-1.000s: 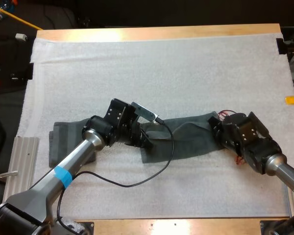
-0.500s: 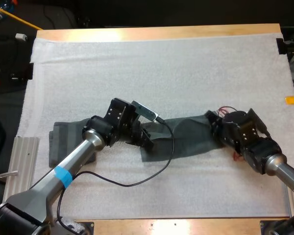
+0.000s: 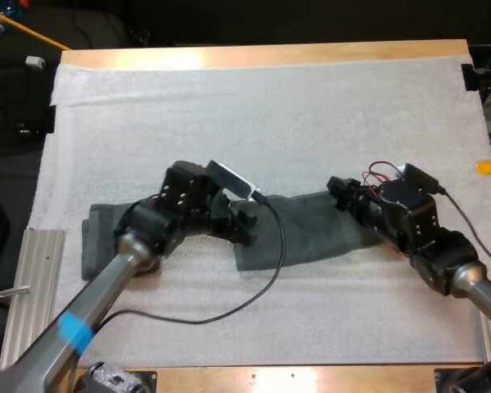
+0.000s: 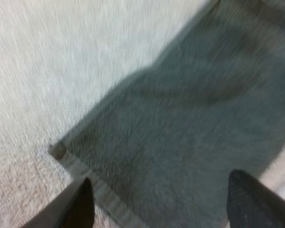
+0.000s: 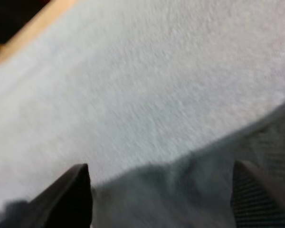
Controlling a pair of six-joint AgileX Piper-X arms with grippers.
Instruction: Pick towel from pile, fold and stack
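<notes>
The towel (image 3: 311, 228) is dark grey-green and lies flat on the white mat (image 3: 270, 123) as a slightly rumpled band, running from the left gripper (image 3: 244, 227) across to the right gripper (image 3: 337, 193), with a separate folded cloth behind the left gripper. The stretch between the two grippers is smooth, with a soft crease. In the left wrist view a hemmed corner (image 4: 61, 152) sits just ahead of one fingertip, and the cloth spreads under the released jaws, which stand wide apart and clear of it. The right gripper is likewise spread open, and hangs over the towel's other end, where the cloth's edge meets bare mat. The wooden table (image 3: 262, 56) borders the mat beyond both grippers. A ribbed metal rail (image 3: 37, 278) lies off the mat's edge, well outside the left gripper.
</notes>
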